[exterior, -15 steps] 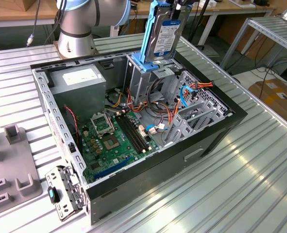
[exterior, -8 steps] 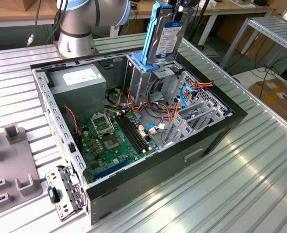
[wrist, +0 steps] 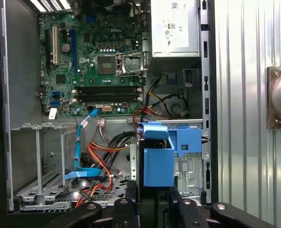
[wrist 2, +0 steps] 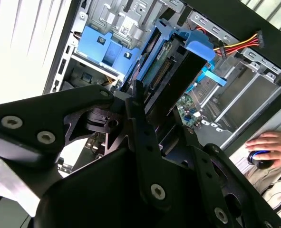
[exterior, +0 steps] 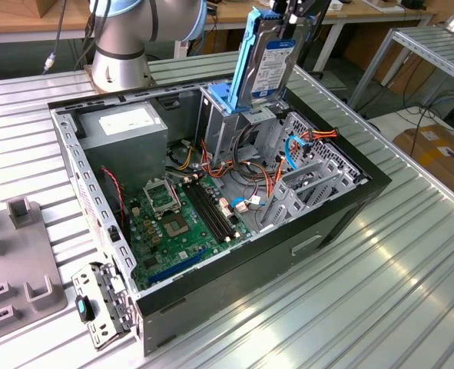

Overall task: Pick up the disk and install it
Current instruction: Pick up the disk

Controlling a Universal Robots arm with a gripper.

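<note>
The disk [exterior: 270, 68], a silver-grey drive with a white-and-blue label in light-blue carrier rails, hangs upright on edge over the drive cage [exterior: 238, 123] at the back of the open computer case [exterior: 342, 207]. Its lower end is level with the cage's top. My gripper [exterior: 294, 17] grips it from above and is shut on it. In the second wrist view the black fingers [wrist 2: 139, 114] clamp the dark drive body [wrist 2: 171, 78] above the bay. In the first wrist view the disk [wrist: 158, 161] appears end-on, just past the gripper [wrist: 152, 209].
A grey power-supply box [exterior: 127, 127] and the green motherboard [exterior: 177, 219] lie inside the case. A blue handle piece [wrist 2: 107, 47] sits in the bay beside the disk. Red and orange cables [exterior: 319, 137] run near the cage. A person's hand [wrist 2: 268, 144] rests on a mouse. Grey fixtures [exterior: 19, 261] stand at the exterior view's left.
</note>
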